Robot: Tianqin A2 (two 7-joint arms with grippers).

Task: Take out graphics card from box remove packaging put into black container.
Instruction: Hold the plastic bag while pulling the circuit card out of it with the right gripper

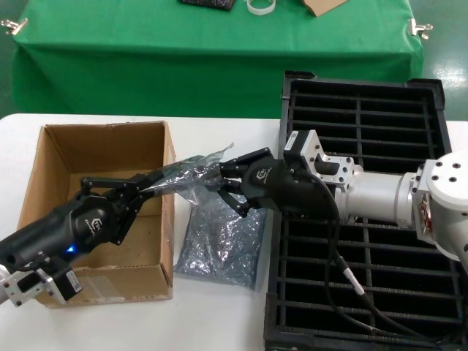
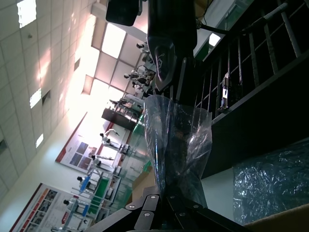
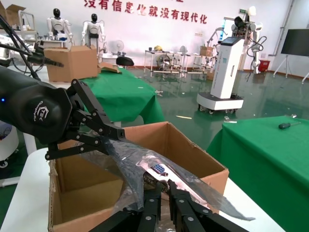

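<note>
— Left gripper, over the box: fingers clamped on one end of the packaging, anchoring it.
— Right gripper: pinched shut on the opposite end, graphics card inside, presumably pulling apart.
— Beyond, black container, waiting.

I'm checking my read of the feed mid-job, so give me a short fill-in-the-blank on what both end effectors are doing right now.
1. Both end effectors grip the same crinkly ____, stretched between them above the table.
2. The left end effector reaches over the brown ____.
3. The right arm reaches across the ____ container.
4. A second bag lies flat on the white table between the box and the ____.

Missing words: bag; box; black; container
</note>
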